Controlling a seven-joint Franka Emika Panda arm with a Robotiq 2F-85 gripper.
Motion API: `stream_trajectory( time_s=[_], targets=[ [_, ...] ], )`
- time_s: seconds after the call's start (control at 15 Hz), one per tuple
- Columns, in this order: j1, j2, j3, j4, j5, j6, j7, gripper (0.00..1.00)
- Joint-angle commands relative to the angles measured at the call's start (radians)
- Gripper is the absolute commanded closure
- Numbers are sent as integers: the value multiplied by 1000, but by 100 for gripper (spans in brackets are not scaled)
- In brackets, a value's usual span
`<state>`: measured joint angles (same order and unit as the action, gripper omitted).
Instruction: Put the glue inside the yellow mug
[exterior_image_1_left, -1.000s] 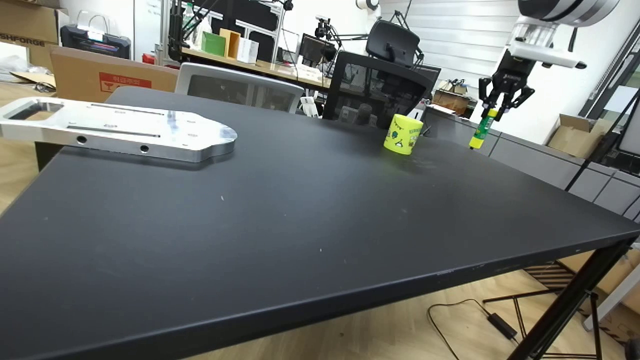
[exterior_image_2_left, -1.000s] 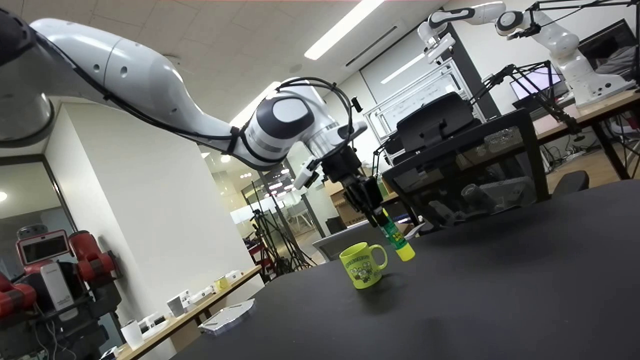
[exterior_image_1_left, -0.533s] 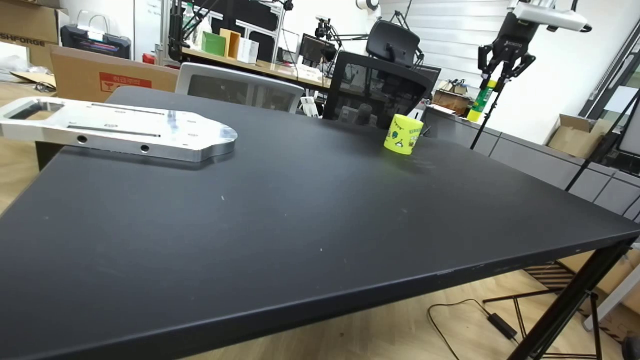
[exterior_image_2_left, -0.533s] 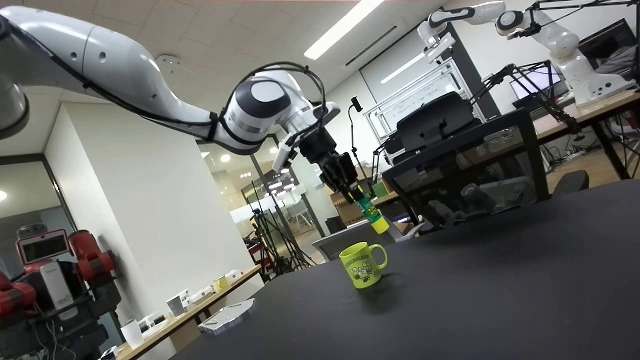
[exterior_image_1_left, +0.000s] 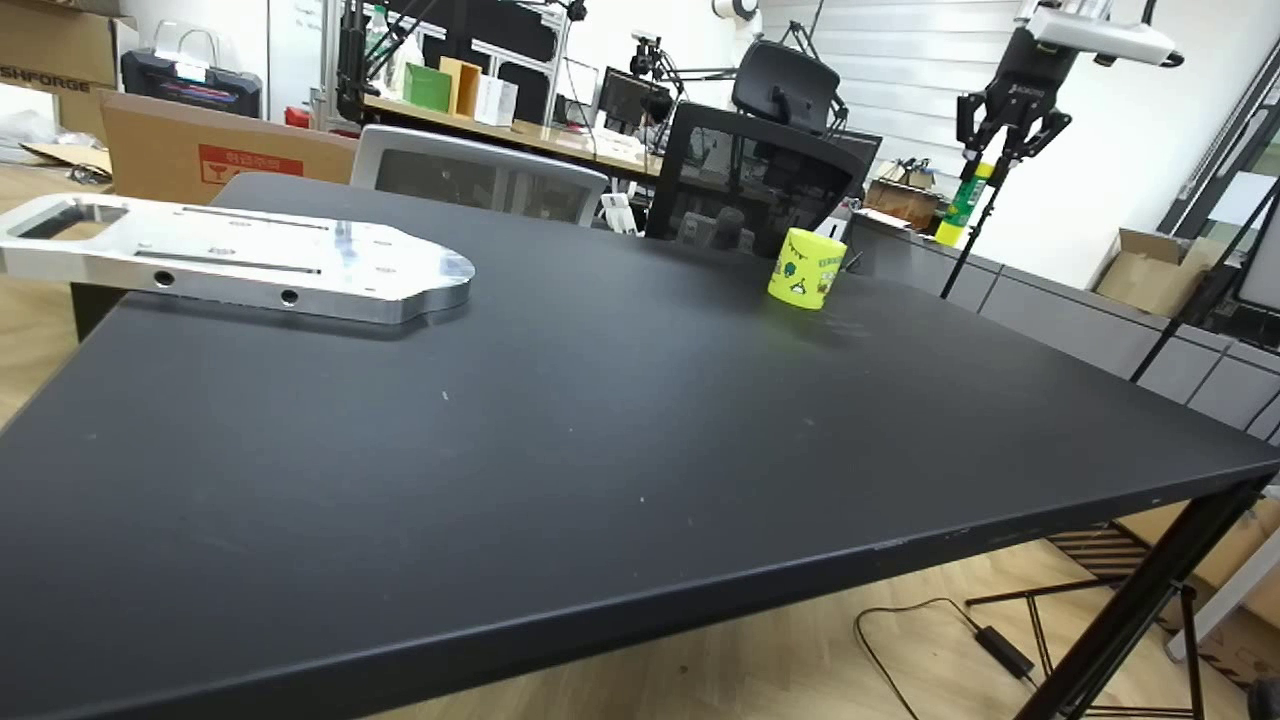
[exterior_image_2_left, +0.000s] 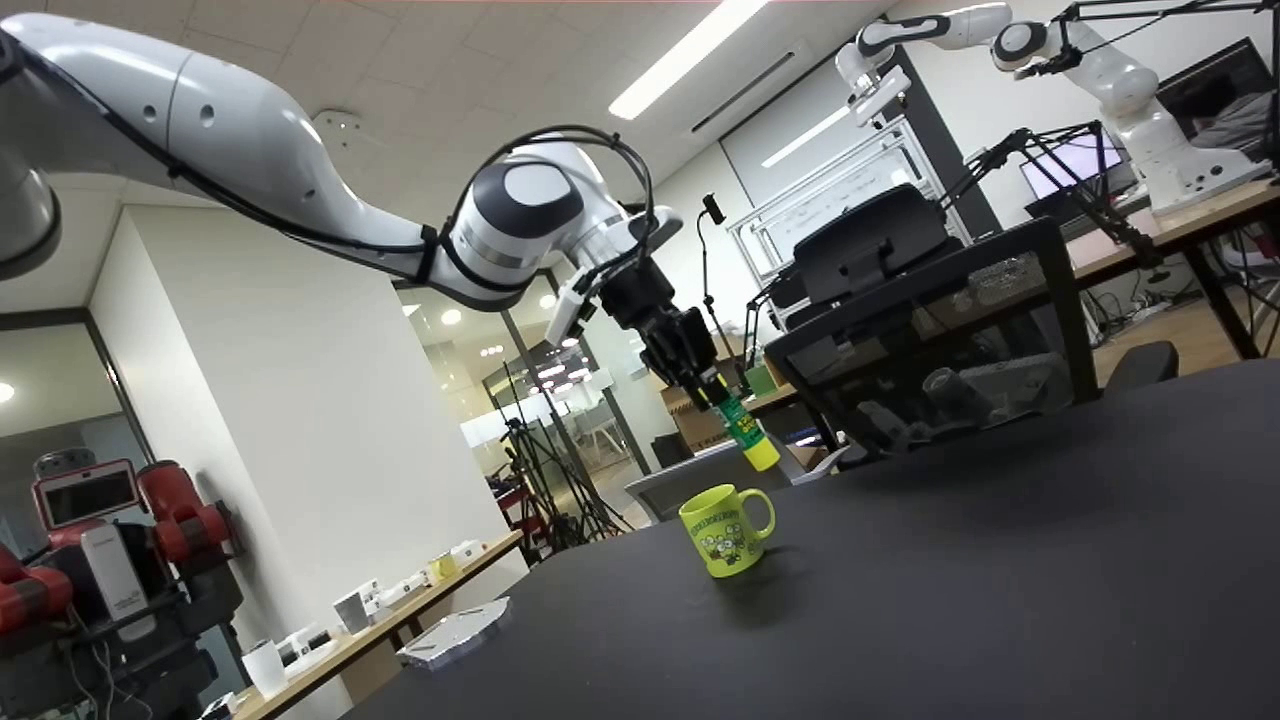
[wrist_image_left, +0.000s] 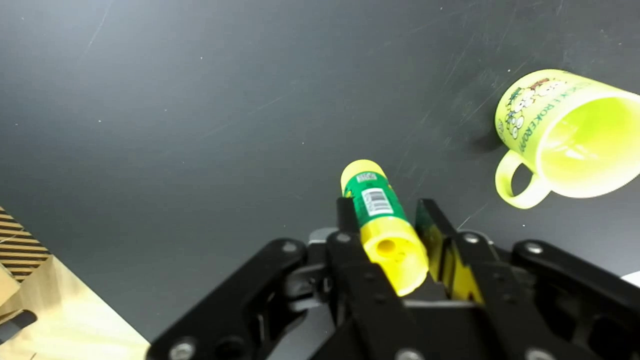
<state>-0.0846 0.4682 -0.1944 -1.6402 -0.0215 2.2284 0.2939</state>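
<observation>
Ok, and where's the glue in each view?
In an exterior view: glue at upper right.
In an exterior view: glue slightly below and right of centre.
Wrist view: glue below and right of centre, between the jaws.
Shared landmark: the yellow mug, in every view.

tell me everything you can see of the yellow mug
The yellow mug is lime-coloured, with one loop handle, cartoon figures and dark lettering on its side; it looks like ceramic, perhaps plastic. It stands upright on the black table, mouth up, and the visible inside looks bare. Only the table seems to touch it.
</observation>
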Motion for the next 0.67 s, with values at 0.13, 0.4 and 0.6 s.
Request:
stream_trajectory(
  time_s=[0.13,0.4,0.6],
  targets=[
    [9,115,19,213,-9,-64,31,91],
    [28,220,45,395,-4,-178,32,91],
    [47,275,68,483,1,-265,22,91]
  ],
)
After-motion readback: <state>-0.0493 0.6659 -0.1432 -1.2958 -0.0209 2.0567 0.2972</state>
